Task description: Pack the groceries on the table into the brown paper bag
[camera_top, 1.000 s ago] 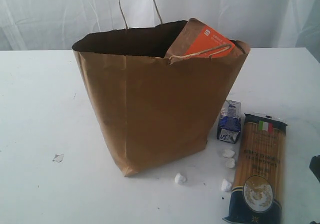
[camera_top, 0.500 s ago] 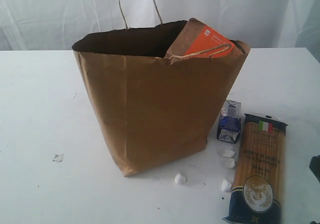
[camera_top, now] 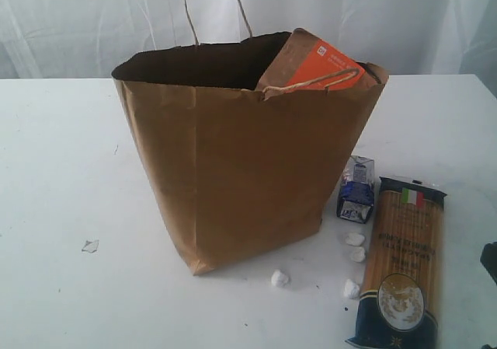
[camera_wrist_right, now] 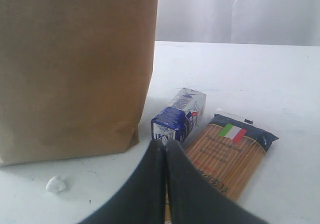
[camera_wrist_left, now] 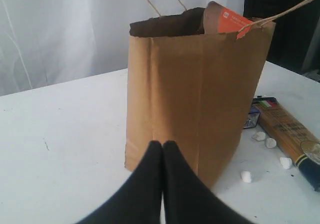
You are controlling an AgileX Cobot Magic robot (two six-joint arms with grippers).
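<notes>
Two groceries, small blue-white carton (camera_top: 356,188) and long spaghetti pack (camera_top: 400,263), lie lower right beside the brown paper bag (camera_top: 241,155), so the closed, empty left gripper (camera_wrist_left: 162,146) and right gripper (camera_wrist_right: 165,144) likely must open to pick.

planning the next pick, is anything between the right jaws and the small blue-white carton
Nothing visible does: the shut right jaws face the small blue-white carton directly; the long spaghetti pack lies beside it, not between.

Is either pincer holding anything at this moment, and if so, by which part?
Nothing is held: the left pincer and the right pincer are both shut and empty.
</notes>
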